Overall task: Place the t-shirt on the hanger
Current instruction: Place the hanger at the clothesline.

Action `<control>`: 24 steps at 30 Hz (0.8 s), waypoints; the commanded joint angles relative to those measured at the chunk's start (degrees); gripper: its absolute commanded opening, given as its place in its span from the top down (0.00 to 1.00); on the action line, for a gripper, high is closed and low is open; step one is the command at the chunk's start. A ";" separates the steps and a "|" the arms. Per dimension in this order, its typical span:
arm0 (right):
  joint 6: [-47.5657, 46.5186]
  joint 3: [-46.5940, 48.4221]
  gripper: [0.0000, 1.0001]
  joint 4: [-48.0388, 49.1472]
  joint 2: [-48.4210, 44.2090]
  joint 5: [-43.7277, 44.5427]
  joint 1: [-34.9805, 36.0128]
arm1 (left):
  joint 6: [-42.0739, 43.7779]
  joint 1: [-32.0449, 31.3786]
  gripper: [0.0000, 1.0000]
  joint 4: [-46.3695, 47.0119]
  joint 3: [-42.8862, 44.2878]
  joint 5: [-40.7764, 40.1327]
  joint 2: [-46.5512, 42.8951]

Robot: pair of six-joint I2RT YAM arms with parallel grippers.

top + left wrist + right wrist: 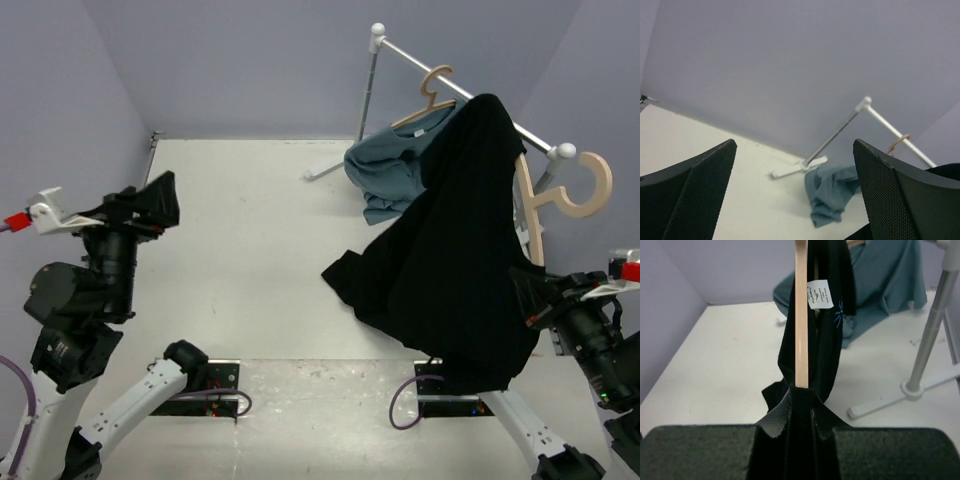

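Right gripper (800, 440): clamped on hanger (801, 315) and t-shirt (450, 250) together, raised at right. Left gripper (795, 195): jaws apart, empty, well apart from both. Item, t-shirt: draped along hanger, hem trailing onto table (250, 250). Item, hanger: one arm apparently bare beside cloth. Item, label (820, 294): marked collar. Advised: collar near label to be taken by the empty jaws and drawn over bare arm, clamp firm throughout.
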 commanded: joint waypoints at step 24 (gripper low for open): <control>33.97 -9.75 1.00 11.91 33.08 31.02 0.29 | 10.41 -0.27 0.00 -15.40 -19.10 16.84 -3.41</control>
